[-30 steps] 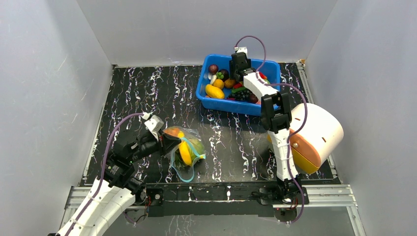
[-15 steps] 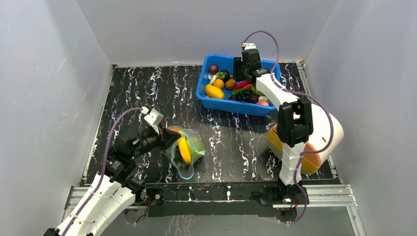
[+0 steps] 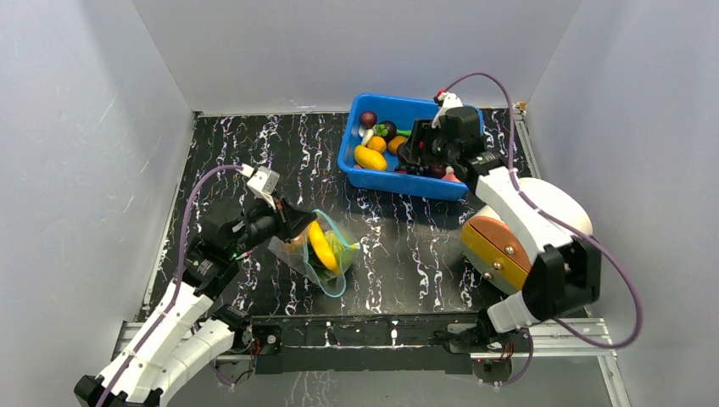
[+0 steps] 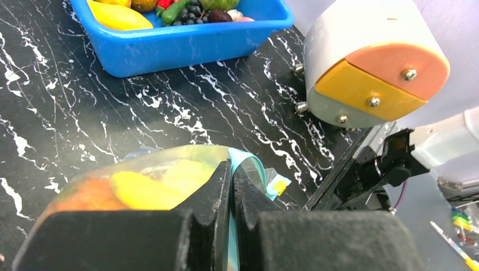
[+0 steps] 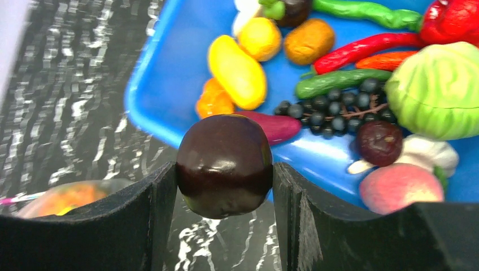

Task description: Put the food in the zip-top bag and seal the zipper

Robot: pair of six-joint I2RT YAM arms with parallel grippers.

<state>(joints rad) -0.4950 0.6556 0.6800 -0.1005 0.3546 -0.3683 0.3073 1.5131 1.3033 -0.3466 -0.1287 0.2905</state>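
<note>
**A:** What is gripped by the left hand (image 3: 292, 222)?

**B:** The mouth edge of the clear crinkly plastic zip-top bag (image 3: 320, 252) is pinched there. The fingers are clenched tight on it. The thin teal-blue zipper strip (image 4: 249, 164) is seen coming out from between them and curling just past the fingertips.

**A:** What is seen inside the bag?

**B:** A yellow toy banana (image 3: 320, 244) and an orange toy piece (image 4: 79, 195) are made out through the plastic, directly ahead of that hand. Whether the bag is resting on the black white-veined counter (image 3: 254, 161) cannot be told.

**A:** And the right hand (image 5: 225, 169)?

**B:** A glossy dark maroon round toy fruit (image 5: 225, 152) is grasped by it and touched by a finger on either side.

**A:** Where is that hand placed?

**B:** It is held above one edge of the blue plastic bin (image 5: 164, 68). More food is seen in the bin beyond the fingertips: a yellow oval toy fruit (image 5: 237, 70), a bunch of black toy grapes (image 5: 339, 104), a green toy cabbage (image 5: 438, 93), a red toy chilli (image 5: 361, 48) and a pink toy peach (image 5: 398, 186).

**A:** Is anything else noted?

**B:** A white rounded housing with an orange and yellow end face (image 3: 543, 229) is seen behind the right hand, under its arm and well apart from the left hand.
</note>
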